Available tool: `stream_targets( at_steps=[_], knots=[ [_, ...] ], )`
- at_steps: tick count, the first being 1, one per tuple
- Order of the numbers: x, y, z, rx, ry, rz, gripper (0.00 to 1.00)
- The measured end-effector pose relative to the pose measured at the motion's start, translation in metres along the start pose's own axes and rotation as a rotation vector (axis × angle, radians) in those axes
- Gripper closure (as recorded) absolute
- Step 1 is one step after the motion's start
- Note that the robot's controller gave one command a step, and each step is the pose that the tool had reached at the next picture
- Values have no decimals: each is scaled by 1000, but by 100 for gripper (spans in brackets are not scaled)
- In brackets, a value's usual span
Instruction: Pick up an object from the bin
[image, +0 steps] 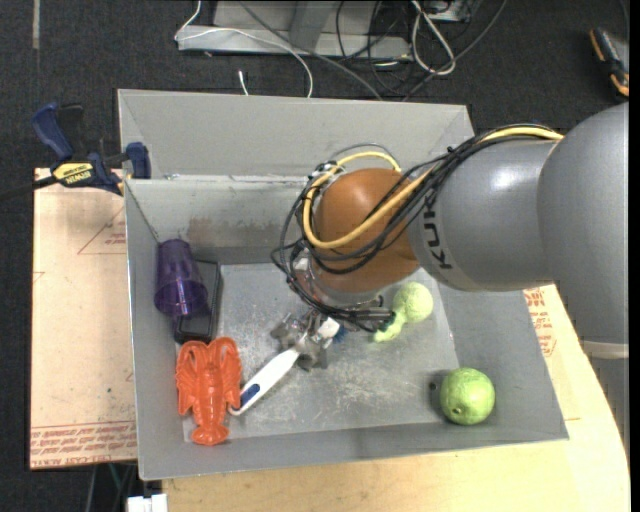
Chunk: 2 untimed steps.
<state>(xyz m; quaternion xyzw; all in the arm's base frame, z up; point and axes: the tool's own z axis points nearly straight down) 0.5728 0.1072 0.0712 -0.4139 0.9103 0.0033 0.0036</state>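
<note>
My gripper (305, 340) reaches down in the middle of the bin, its metal fingers right at the upper end of a white and blue toothbrush-like stick (265, 381) that lies slanted on the floor. Whether the fingers close on it I cannot make out. An orange toy lobster (208, 388) lies just left of the stick's lower end. A light green soft toy (405, 308) rests to the right of the gripper.
A purple cup (178, 276) lies on its side on a black block (200, 302) at the left wall. A green apple-like ball (466, 395) sits at the front right. The arm with its orange cover and cables hangs over the bin's middle.
</note>
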Motion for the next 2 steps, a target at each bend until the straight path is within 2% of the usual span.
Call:
stream_targets(
  at_steps=[2],
  knots=[
    [0, 1, -7, -2, 1, 2, 100]
  ],
)
